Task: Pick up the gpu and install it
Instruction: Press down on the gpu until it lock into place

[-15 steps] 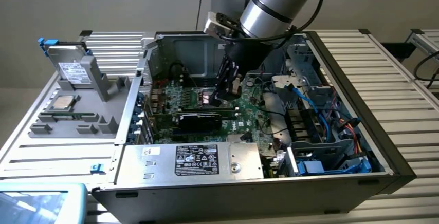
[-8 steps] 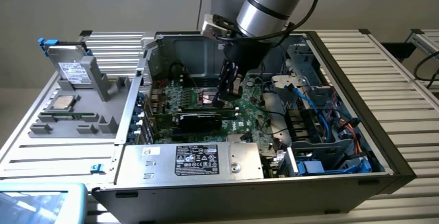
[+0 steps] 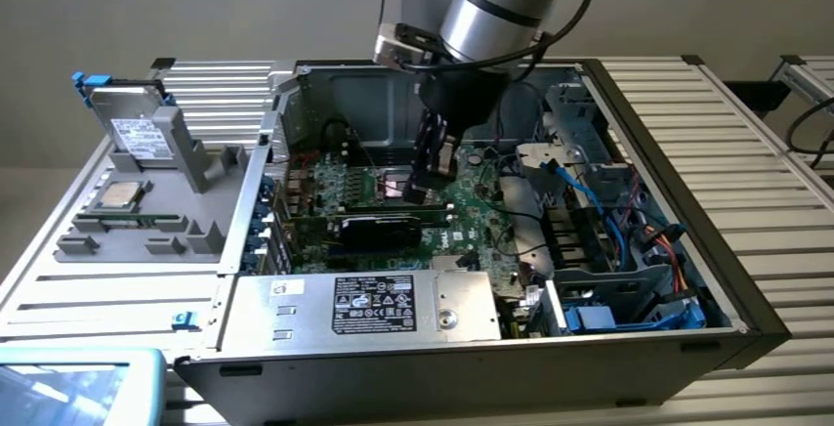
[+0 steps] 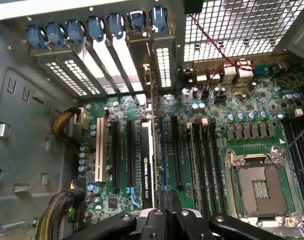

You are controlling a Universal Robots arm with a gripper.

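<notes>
The gpu stands on edge in a slot of the green motherboard inside the open computer case. In the wrist view the gpu appears edge-on, with its black cooler's label facing up and its silver bracket against the rear slot openings. My gripper reaches down at a tilt into the case, above and beside the card. Its dark fingers are shut together at the card's end farthest from the bracket, holding nothing.
The empty CPU socket and dark memory slots lie beside the card. A silver power supply and blue cables crowd the case. A grey fixture with a processor and a drive stands at the exterior view's left.
</notes>
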